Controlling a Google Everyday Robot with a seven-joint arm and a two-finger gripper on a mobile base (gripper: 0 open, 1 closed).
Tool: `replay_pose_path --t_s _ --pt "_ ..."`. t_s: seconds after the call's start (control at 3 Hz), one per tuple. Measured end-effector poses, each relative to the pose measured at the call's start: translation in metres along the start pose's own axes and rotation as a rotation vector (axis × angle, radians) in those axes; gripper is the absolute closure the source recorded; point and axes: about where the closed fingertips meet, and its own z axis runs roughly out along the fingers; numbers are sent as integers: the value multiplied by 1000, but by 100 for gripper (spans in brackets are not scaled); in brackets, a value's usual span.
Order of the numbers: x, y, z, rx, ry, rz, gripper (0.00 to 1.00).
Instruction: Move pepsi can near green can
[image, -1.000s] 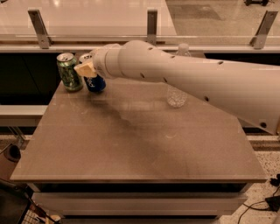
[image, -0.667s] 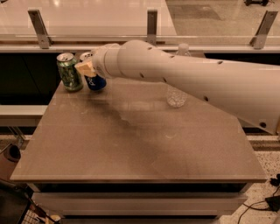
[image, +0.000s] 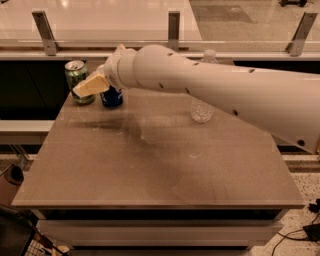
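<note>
A light green soda can with a mottled darker pattern and a silver top (image: 76, 81) stands upright by the left edge of the brown-grey rectangular tabletop (image: 160, 170), well short of the far edge. Whether its lid is opened cannot be told. Just to its right, near but seemingly not touching, stands the dark blue pepsi can (image: 111, 97). Only its lower body shows, because the thick white robot arm (image: 215, 90) crosses in front of its top. The cream-coloured pincer (image: 91, 85) at the end of that arm sits at can-top height, overlapping the gap between the two cans and the right side of the green one. It is fully open and does not have hold of the blue can. A clear plastic water bottle with a pale cap (image: 202, 110) stands well to the right, well short of the far edge, its middle hidden by the arm and its contents not discernible. The near and middle parts of the tabletop lie bare. Beyond the far edge runs a glass rail on metal posts (image: 174, 27). No writing on either can is readable.
</note>
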Motion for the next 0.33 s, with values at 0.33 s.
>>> replay_pose_path --t_s 0.33 --pt "0 0 0 0 0 0 0"
